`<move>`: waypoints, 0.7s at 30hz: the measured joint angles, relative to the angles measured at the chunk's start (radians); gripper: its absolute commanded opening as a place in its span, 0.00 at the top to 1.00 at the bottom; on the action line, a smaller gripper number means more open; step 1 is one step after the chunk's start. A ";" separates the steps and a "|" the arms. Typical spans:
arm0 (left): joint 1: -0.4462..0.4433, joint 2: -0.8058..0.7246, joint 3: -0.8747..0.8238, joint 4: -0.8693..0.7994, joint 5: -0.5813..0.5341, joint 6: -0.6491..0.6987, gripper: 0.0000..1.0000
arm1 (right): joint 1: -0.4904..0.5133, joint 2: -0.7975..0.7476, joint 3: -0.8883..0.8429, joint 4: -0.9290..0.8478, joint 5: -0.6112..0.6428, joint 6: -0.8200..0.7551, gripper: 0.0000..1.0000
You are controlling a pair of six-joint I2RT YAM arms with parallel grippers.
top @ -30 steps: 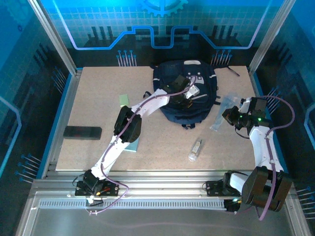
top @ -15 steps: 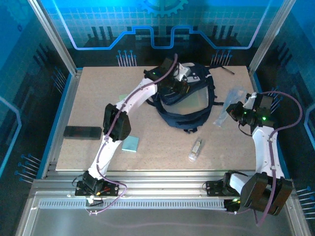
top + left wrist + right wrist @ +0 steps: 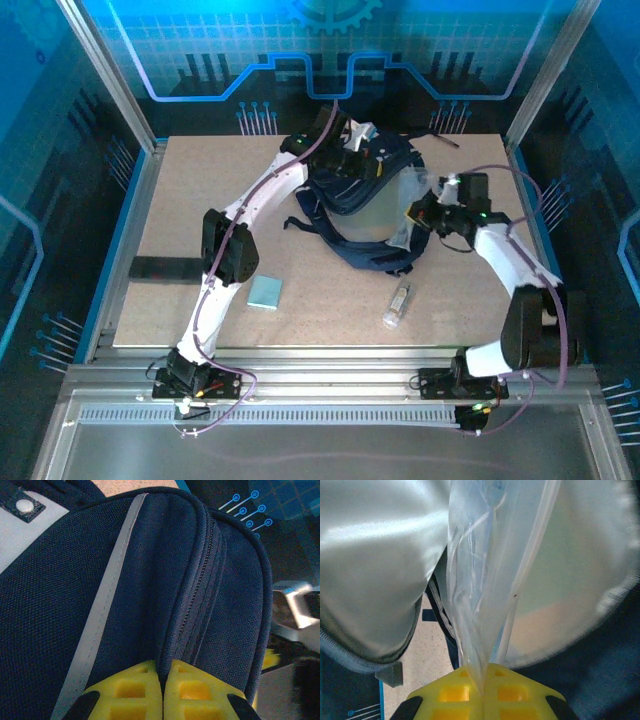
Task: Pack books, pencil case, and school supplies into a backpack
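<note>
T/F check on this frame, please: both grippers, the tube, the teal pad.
1. The left gripper is shut on the backpack fabric beside the zipper. True.
2. The right gripper is open and empty. False: it is shut on the pencil case.
3. The clear-white tube lies on the table, outside the backpack. True.
4. The teal pad is inside the backpack. False: it lies on the table beside the left arm.
</note>
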 measured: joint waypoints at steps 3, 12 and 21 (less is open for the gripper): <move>0.000 0.000 0.000 0.004 0.005 -0.006 1.00 | 0.057 0.126 0.053 0.086 0.010 0.036 1.00; 0.000 0.000 0.000 0.012 0.034 -0.024 1.00 | 0.181 0.479 0.185 0.334 0.110 0.187 1.00; 0.013 -0.022 -0.014 0.034 0.034 -0.061 1.00 | 0.255 0.621 0.269 0.560 0.274 0.407 0.94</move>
